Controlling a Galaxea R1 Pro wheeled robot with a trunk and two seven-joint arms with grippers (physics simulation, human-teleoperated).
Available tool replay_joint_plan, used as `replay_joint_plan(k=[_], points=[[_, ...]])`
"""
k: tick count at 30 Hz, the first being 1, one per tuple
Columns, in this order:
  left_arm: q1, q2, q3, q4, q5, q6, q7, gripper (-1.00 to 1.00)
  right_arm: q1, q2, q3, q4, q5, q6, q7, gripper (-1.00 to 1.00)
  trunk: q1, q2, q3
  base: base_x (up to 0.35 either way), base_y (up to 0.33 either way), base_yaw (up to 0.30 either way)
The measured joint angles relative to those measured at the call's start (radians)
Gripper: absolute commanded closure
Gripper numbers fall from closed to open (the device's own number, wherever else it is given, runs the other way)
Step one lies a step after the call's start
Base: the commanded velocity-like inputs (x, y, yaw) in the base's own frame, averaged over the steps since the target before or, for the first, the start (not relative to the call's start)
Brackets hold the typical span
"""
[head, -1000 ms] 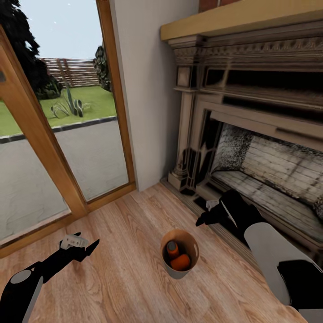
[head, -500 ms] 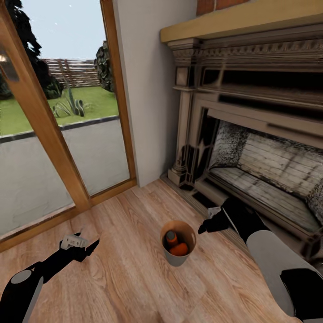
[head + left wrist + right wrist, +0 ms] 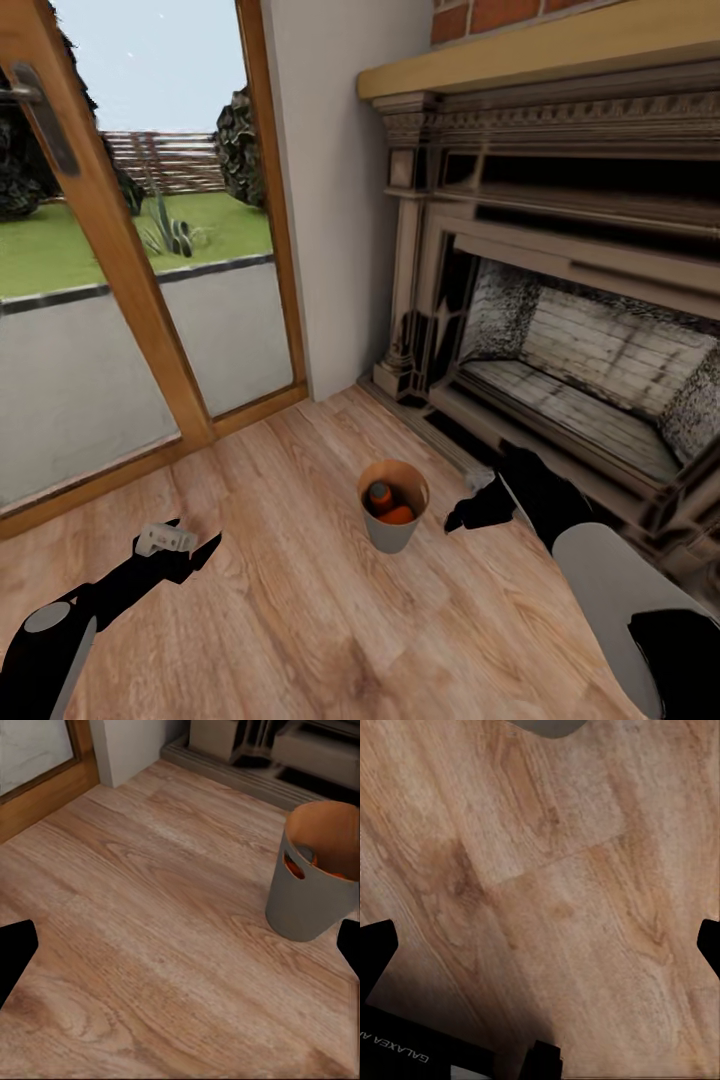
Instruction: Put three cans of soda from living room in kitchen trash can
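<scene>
Head view, left to right: wood-framed glass doors (image 3: 140, 260) face a garden; the left end effector (image 3: 178, 548) hangs above the light wood floor (image 3: 300, 620), fingers spread wide and empty, its fingertips at both edges of the left wrist view. The trash can (image 3: 392, 518) stands upright on the floor, well apart from it, holding two orange soda cans (image 3: 390, 505). Just beside the can, the right end effector (image 3: 470, 512) hovers, likewise spread wide and empty. A fireplace (image 3: 560, 330) lies behind.
</scene>
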Motion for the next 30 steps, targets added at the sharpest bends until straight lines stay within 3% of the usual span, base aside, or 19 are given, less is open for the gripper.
replay_joint_plan(k=[6,18,27,30], points=[[0.0,-0.001,0.0,0.001,0.009,-0.012,0.0,-1.0,0.013,-0.002,-0.001,-0.001,0.0,0.0,0.0,-1.0,0.0,0.0,0.0,-0.204,0.0,0.0],[0.0,-0.001,0.0,0.002,-0.002,0.001,0.005,-1.0,0.046,-0.021,-0.003,0.0,0.0,-0.015,-0.001,-1.0,-0.046,0.084,0.038,-0.023,0.0,0.0],[0.0,-0.001,0.0,0.066,-0.003,-0.01,0.034,-1.0,0.11,-0.048,-0.003,0.002,-0.001,-0.094,-0.013,-1.0,-0.08,0.147,0.066,-0.001,0.0,0.0],[0.0,-0.001,0.002,0.123,-0.002,-0.02,0.063,-1.0,0.133,-0.056,-0.003,0.003,-0.001,-0.145,-0.041,-1.0,-0.092,0.168,0.075,0.0,0.0,0.0]])
